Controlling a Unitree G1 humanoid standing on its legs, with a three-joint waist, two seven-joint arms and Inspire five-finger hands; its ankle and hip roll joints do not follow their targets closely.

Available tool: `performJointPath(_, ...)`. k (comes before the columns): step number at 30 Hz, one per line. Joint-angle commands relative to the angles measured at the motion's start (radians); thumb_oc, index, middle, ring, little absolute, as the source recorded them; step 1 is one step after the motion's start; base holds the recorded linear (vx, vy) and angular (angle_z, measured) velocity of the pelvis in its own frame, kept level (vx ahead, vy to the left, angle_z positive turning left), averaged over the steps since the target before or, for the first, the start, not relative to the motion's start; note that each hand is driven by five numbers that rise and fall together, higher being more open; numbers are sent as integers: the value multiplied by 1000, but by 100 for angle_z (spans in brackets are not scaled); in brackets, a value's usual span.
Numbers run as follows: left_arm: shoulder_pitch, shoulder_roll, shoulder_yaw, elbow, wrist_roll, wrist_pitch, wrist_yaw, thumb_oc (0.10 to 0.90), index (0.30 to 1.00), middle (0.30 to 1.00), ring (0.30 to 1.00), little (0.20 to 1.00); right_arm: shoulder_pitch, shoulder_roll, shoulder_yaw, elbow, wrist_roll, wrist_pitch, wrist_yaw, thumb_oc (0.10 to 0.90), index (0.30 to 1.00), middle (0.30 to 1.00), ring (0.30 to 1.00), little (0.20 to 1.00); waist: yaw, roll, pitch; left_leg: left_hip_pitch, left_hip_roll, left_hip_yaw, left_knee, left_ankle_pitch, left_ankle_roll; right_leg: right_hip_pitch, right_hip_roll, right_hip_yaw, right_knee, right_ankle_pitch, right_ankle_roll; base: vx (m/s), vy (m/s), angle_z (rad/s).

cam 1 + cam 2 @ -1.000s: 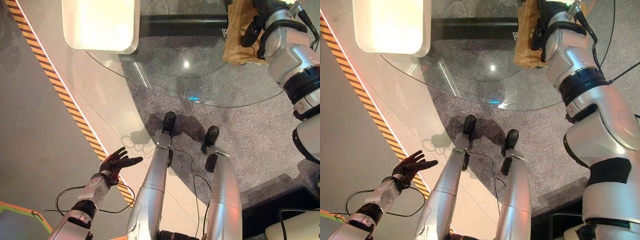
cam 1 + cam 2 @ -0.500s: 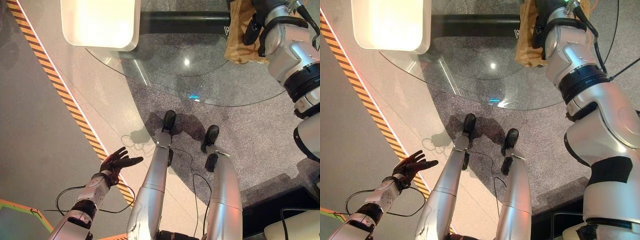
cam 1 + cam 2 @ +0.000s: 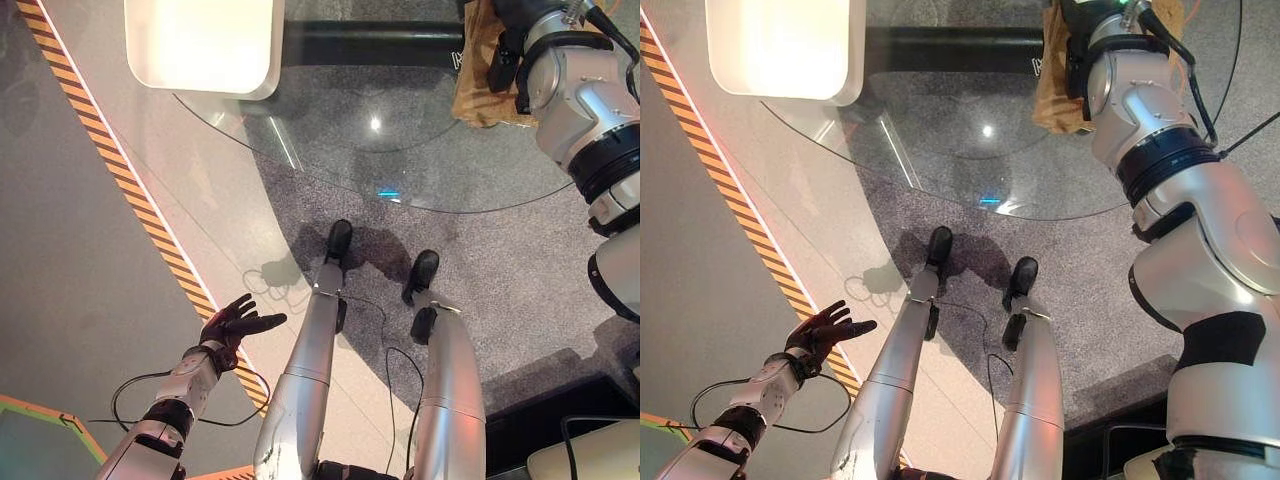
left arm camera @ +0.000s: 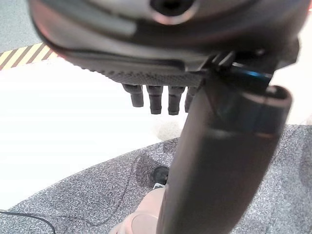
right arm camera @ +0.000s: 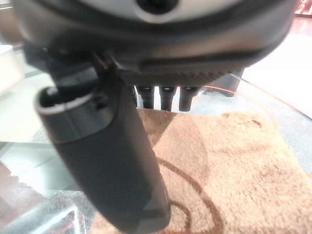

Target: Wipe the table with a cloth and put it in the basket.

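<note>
On the glass table's [image 3: 330, 150] far right we have our right hand [image 5: 165, 97] pressing flat, fingers straight, on the tan cloth [image 5: 234, 165], left hand [image 3: 232, 325] hanging open, so uneven pressure could bunch it or slide it off the rim.

1. Ahead of you stands the glass bench [image 3: 330, 140], its near edge curving above the floor.
2. On its far left corner sits the basket [image 3: 205, 45].
3. The cloth [image 5: 234, 165] lies on the bench's far right, with your right hand [image 5: 161, 97] on top of it.
4. Your left hand [image 3: 235, 322] hangs low at your left, over the striped floor tape [image 3: 130, 190], well apart from the bench.
</note>
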Motion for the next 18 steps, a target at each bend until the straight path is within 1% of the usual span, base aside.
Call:
performJointPath(1, 113, 42, -19, 4, -3, -16, -8, 800, 900, 900, 900, 900, -127, -71, 87, 13, -34, -2, -18, 100, 300, 300, 300, 200, -5, 51, -19, 17, -43, 31, 52, -99, 69, 43, 11, -33, -98, 30, 31, 0, 0, 0)
performJointPath(18, 106, 42, -23, 4, -7, -17, -6, 800, 900, 900, 900, 900, -125, -71, 81, 36, -26, -6, -37, 100, 300, 300, 300, 200, -7, 58, -19, 28, -41, 34, 39, -95, 69, 49, 7, -35, -109, 33, 32, 0, 0, 0)
